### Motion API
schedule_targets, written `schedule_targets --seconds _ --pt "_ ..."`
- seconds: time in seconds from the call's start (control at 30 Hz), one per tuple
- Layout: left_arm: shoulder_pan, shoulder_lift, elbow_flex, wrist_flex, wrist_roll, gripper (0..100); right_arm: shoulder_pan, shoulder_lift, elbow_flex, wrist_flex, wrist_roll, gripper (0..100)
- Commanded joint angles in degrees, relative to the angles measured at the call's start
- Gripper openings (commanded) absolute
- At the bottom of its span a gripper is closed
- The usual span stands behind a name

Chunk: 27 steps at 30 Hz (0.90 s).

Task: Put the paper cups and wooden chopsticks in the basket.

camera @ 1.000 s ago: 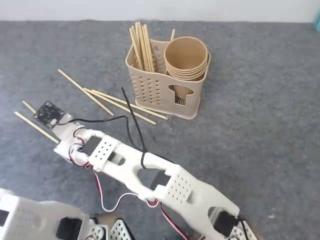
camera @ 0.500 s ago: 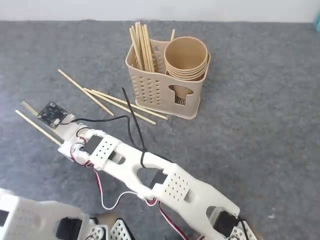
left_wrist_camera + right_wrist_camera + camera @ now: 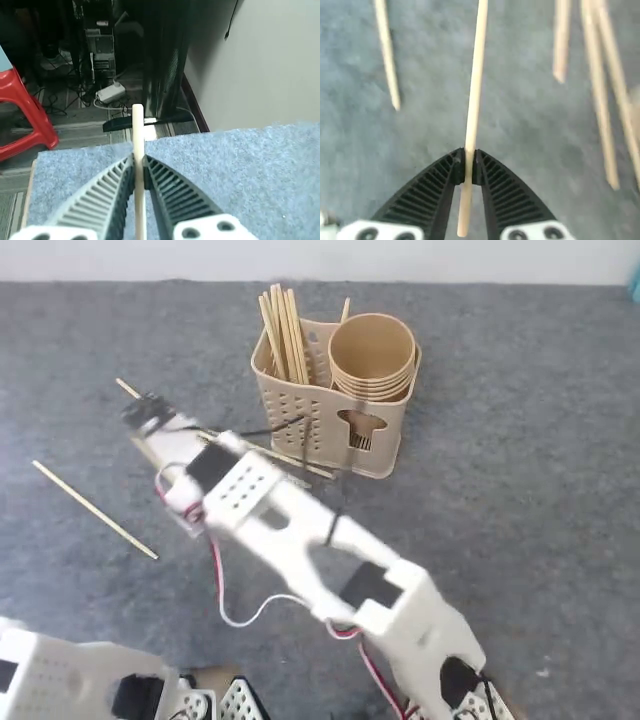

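**Wooden chopsticks clamped in both grippers**

Grey carpet-like cloth [image 3: 520,490] covers the table. Toward its far side stands a beige perforated plastic basket [image 3: 300,420]. A nested stack of tan paper cups [image 3: 372,350] sits in one of its compartments. A bundle of upright wooden chopsticks [image 3: 282,330] fills the compartment beside it.

The white right arm [image 3: 300,530] stretches diagonally across the cloth, its wrist close to the basket's front corner. In its wrist view the right gripper [image 3: 468,157] has its black ribbed fingers pressed together on a pale wooden chopstick [image 3: 476,75]. This stick runs straight out past the fingertips above the cloth. Several loose chopsticks [image 3: 602,100] lie on the cloth beyond it; in the high view some lie just in front of the basket's base.

A single long chopstick [image 3: 95,510] lies apart on the cloth, well clear of the basket.

The left gripper [image 3: 138,162] is closed on a second wooden chopstick [image 3: 137,130], which stands between its fingers and points toward the room beyond the table edge.
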Motion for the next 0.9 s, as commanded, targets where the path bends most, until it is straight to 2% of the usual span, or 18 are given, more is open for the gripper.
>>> schedule_targets --seconds 0.0,0.1,0.33,0.47,0.63,0.77,0.87 --pt "0.6 -4.0 0.2 2.0 0.7 1 2.3 -10.5 -1.2 9.5 -0.6 0.6" --pt "2.0 -7.4 1.3 5.1 0.7 1 2.4 -16.1 -1.2 13.9 -0.6 0.6" --pt "4.5 -18.8 9.5 5.1 0.7 1 2.2 -31.1 -0.7 20.1 0.2 0.6" --pt "7.3 -26.2 17.5 5.0 0.7 1 2.4 -41.1 10.8 19.9 3.6 0.6" --pt "12.5 -36.0 28.8 5.0 0.7 1 2.9 -57.8 34.1 11.5 4.2 0.6" --pt "17.0 -45.3 38.2 5.1 0.7 1 6.3 -75.2 52.7 -1.6 7.3 0.6" --pt "20.4 -52.6 45.4 5.1 0.7 1 10.5 -87.1 65.9 -15.6 8.5 0.6"
